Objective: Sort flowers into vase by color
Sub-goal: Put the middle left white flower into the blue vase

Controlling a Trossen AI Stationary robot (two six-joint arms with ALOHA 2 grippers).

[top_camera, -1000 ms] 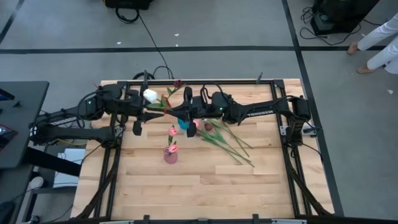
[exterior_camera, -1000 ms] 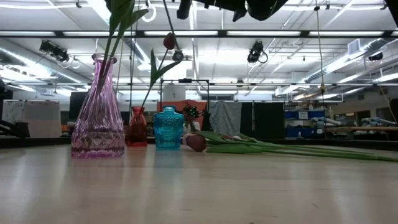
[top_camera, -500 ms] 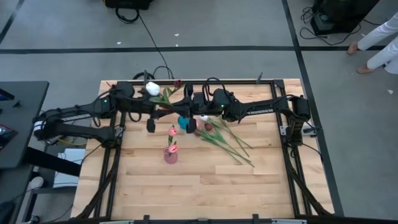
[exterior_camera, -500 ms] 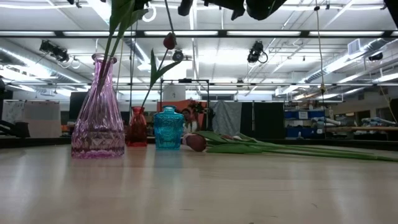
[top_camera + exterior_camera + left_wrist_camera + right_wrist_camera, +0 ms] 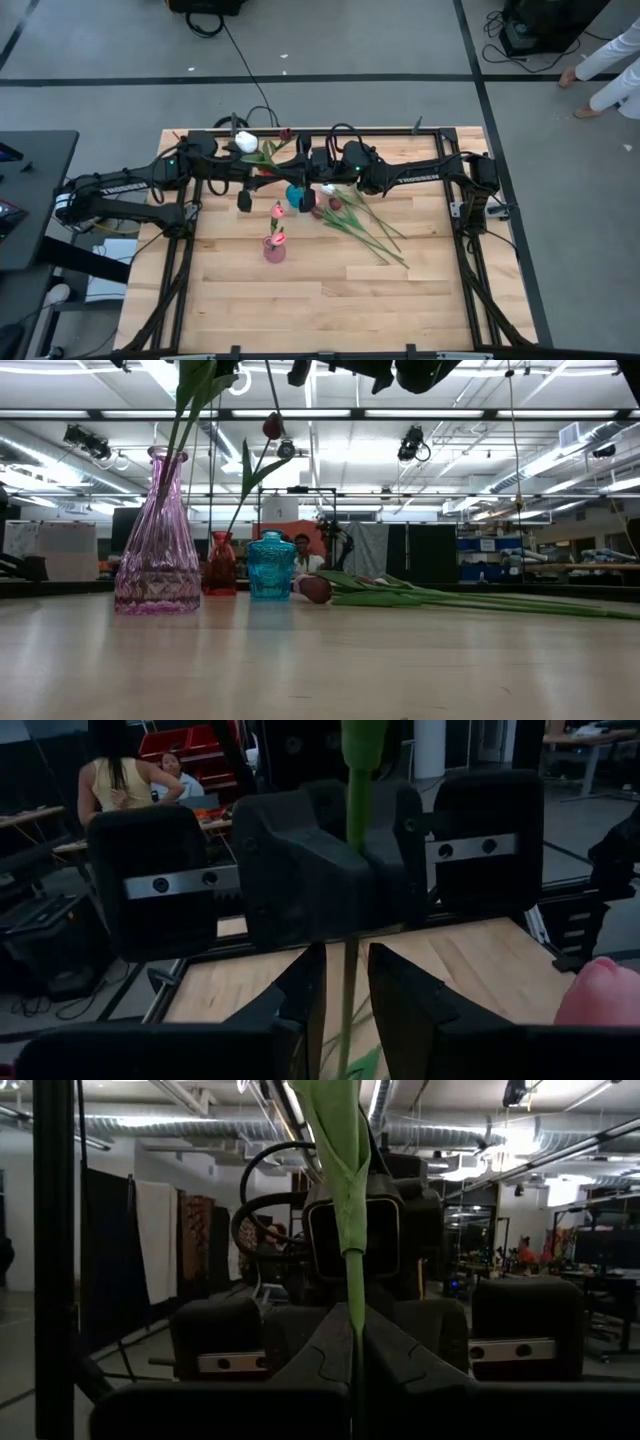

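A white tulip (image 5: 244,141) with a long green stem hangs tilted above the table's far middle. My right gripper (image 5: 288,181) reaches level from the right and is shut on its stem. My left gripper (image 5: 268,180) faces it from the left, open. Its fingers (image 5: 312,990) stand on either side of the stem (image 5: 348,982), with a gap showing on both sides. The bloom lies out over my left arm. Below stand a pink vase (image 5: 273,250) holding two pink tulips, a blue vase (image 5: 294,195), and a red vase (image 5: 221,565) holding a dark red tulip (image 5: 286,133). My right gripper pinches the white tulip's stem (image 5: 352,1315) between its two fingers, below a folded leaf (image 5: 338,1150). The fingers come level from the table's right and lie across the stem. The flower is lifted clear of the table, its bloom leaning toward the far left.
Several loose tulips (image 5: 362,225) lie on the wood right of the vases, stems pointing toward the near right. A black frame (image 5: 445,135) runs around the table top. People sit in the room beyond the far edge. The near half of the table (image 5: 330,300) is bare wood.
My left gripper has moved toward the table's right, up to my right gripper, and then kept still. The white bloom has shifted a little toward the far edge. The stem stays in my right gripper.
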